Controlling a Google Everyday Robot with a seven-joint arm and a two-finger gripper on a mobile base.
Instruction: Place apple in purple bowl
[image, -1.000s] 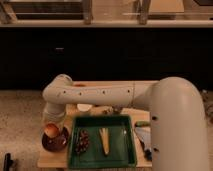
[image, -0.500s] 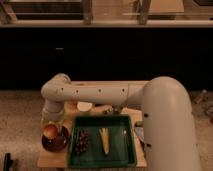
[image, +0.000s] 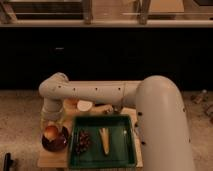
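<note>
Orange-red against dark maroon, the apple (image: 50, 132) is just above the purple bowl (image: 56, 145), just left of the green tray (image: 102, 119) on the counter (image: 20, 120). Directly above the fruit hangs the end effector (image: 50, 121) (whether it grips the apple or not, I cannot tell).

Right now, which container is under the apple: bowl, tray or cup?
The purple bowl, left of the green tray: the apple is just above it, under the gripper. The tray holds other food; the cup stands behind.
</note>
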